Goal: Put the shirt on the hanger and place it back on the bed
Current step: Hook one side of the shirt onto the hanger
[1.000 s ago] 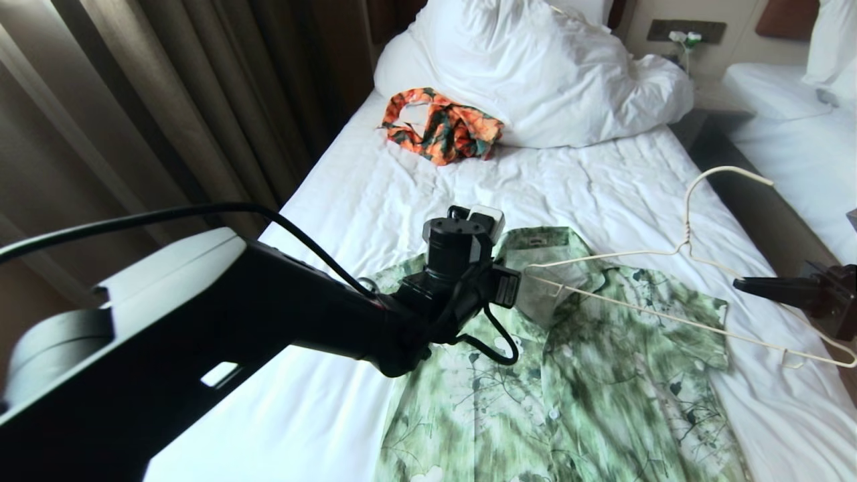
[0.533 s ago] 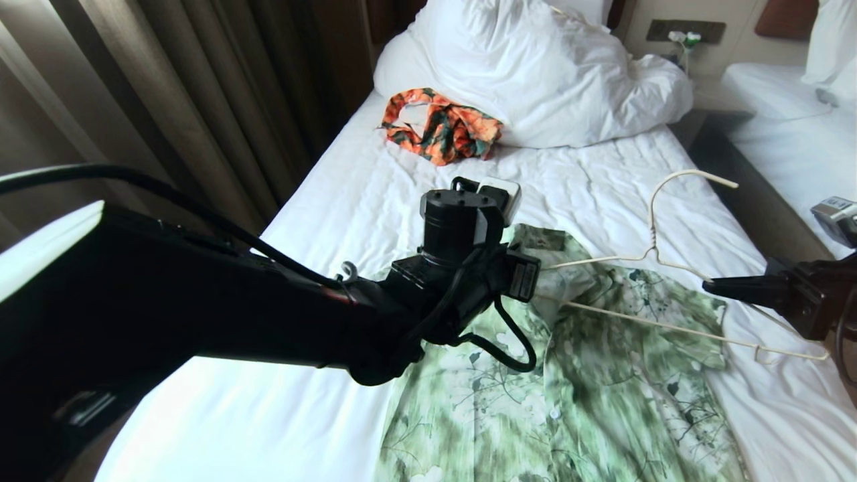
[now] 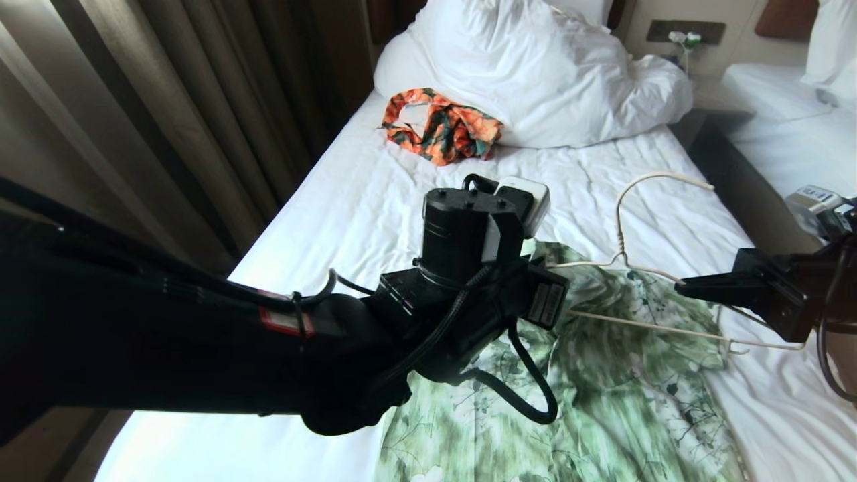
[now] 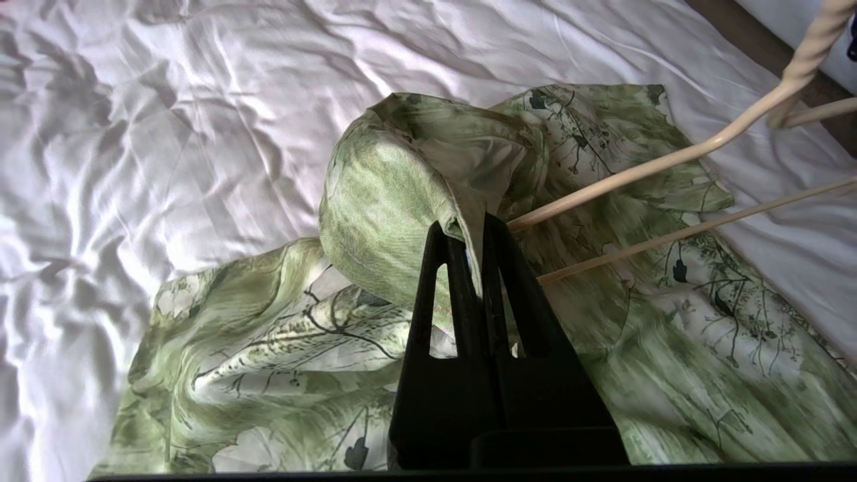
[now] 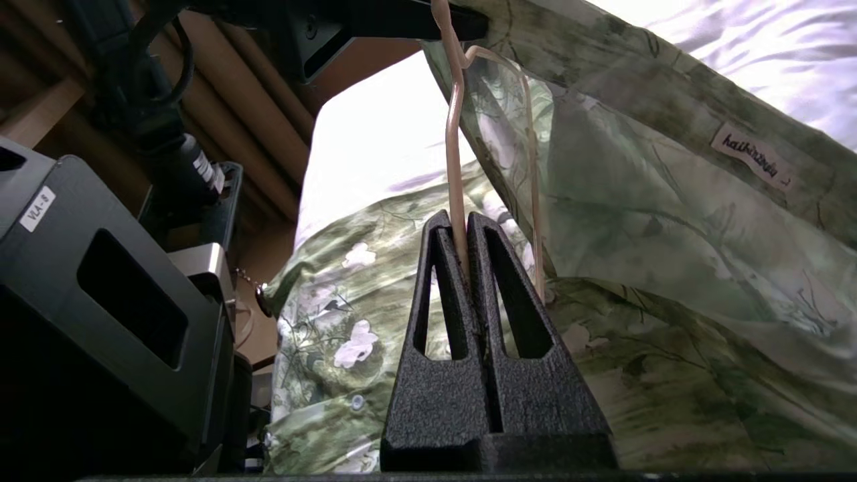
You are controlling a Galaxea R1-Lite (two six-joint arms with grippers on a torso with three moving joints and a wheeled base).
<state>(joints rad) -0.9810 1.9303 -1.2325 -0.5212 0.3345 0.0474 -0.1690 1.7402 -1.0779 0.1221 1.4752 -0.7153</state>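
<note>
The light green flowered shirt [image 3: 602, 408] lies face up on the bed [image 3: 361, 201]. My left gripper [image 4: 472, 224] is shut on the edge of its collar and holds that fabric [image 4: 381, 194] raised off the sheet. In the head view the left wrist [image 3: 469, 261] hides those fingers. My right gripper [image 3: 679, 281] comes in from the right, shut on the cream hanger [image 3: 669, 329] by its upper wire [image 5: 454, 147]. The hanger's left end [image 4: 602, 184] reaches under the lifted collar, and its hook [image 3: 626, 201] points toward the pillow.
A big white pillow [image 3: 535, 60] and a crumpled orange-and-green garment [image 3: 442, 127] lie at the head of the bed. Curtains [image 3: 167, 100] hang along the left side. A dark gap [image 3: 736, 174] and a second white bed [image 3: 797, 140] are at the right.
My right gripper has carried the hanger leftward, toward the collar. My left arm has risen and shifted right, lifting the collar fabric with it.
</note>
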